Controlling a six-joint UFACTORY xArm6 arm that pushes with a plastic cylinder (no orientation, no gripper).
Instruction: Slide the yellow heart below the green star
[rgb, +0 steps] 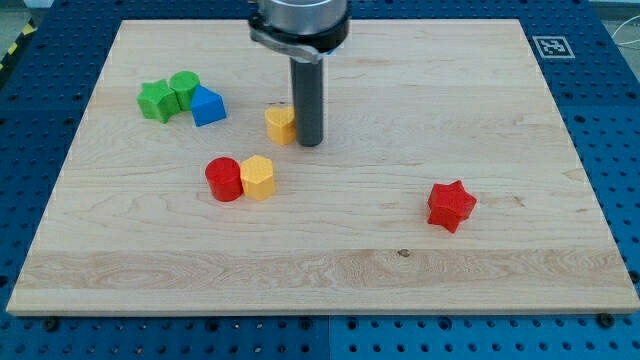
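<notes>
The yellow heart (280, 124) lies on the wooden board, above the board's middle. My tip (309, 143) stands right against the heart's right side, touching or nearly so. The green star (156, 101) sits at the upper left, well to the left of the heart. The rod's body comes down from the view's top and hides part of the heart's right edge.
A green cylinder (185, 86) and a blue block (207, 106) crowd the green star's right side. A red cylinder (224, 180) and a yellow hexagonal block (258, 178) sit together below the heart. A red star (450, 206) lies at the right. The board (330, 270) rests on a blue pegboard.
</notes>
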